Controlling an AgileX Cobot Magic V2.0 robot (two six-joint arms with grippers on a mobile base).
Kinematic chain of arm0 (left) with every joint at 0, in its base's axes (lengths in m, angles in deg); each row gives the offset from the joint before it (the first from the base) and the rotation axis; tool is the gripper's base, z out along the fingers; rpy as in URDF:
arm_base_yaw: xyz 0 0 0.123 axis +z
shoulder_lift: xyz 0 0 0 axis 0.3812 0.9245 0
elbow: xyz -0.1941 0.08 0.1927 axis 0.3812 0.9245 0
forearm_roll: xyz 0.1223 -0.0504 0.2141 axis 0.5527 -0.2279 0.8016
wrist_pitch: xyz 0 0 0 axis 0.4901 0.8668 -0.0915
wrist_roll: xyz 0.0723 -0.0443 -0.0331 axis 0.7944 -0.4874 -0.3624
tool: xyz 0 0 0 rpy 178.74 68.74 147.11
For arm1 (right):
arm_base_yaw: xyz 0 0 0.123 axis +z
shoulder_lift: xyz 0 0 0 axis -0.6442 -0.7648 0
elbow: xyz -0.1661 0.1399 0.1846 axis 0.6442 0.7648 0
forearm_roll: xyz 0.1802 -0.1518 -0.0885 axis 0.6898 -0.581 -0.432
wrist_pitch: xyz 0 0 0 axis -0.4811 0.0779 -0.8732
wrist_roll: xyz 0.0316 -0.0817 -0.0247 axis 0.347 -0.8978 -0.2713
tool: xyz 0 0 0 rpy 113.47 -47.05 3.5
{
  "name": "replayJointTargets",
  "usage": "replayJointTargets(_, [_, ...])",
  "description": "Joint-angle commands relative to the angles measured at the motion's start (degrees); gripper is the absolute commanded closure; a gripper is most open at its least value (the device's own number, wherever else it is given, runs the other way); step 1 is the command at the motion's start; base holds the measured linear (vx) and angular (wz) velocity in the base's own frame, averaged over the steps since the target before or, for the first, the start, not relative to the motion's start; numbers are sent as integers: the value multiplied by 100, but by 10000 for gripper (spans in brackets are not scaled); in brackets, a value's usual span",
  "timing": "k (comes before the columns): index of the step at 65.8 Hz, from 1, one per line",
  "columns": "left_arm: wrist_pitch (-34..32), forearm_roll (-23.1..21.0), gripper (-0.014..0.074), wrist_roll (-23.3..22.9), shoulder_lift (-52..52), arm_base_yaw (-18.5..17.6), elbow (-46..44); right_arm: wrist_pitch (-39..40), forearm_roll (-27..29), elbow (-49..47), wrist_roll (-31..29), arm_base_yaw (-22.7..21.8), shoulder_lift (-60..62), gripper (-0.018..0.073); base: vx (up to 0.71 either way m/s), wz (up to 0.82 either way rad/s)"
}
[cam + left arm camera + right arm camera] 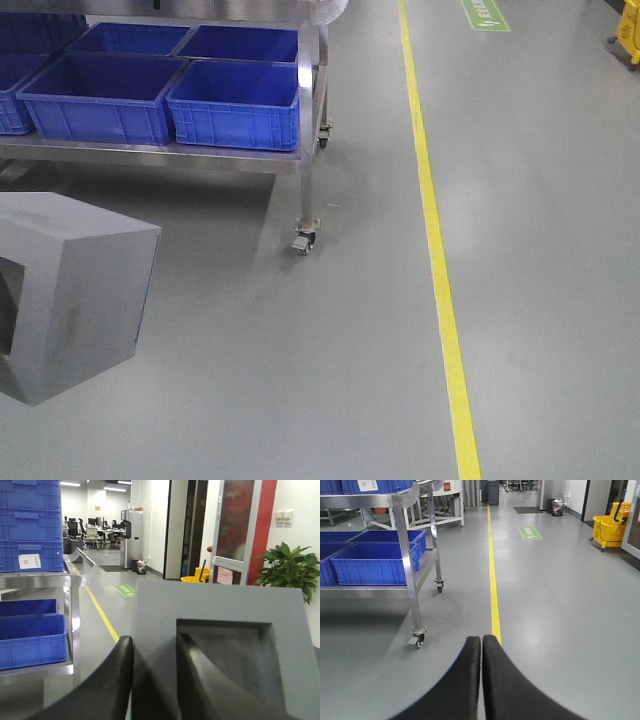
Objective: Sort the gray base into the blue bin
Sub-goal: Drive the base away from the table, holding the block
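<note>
Front view: base (75, 290) before bins (235, 105), grip unseen. Left wrist view: left gripper (154, 641) clamped on base wall. Right gripper (481, 639) pinched together, empty.

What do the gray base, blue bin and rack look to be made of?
The gray base: matte, uniform gray, no glare; plastic or painted, unclear. The blue bin: molded plastic, slight sheen, ribbed walls. The rack: likely stainless steel, bright reflective legs.

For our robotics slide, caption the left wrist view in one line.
Left gripper grips the gray base by its recess wall; blue bins sit on a steel cart nearby.
</note>
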Motion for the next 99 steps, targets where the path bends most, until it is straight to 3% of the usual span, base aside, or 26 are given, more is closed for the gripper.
replayJointTargets(1, [-610,-83,603,-45,33,-28,-175,428,-31,5,-72,-10,-18,564,40,10])
replayJointTargets(37, [-610,-83,603,-45,33,-28,-175,428,-31,5,-72,-10,-18,564,35,28])
replayJointTargets(99, [-604,-83,603,-45,33,-28,-175,428,-31,5,-72,-10,-18,564,24,74])
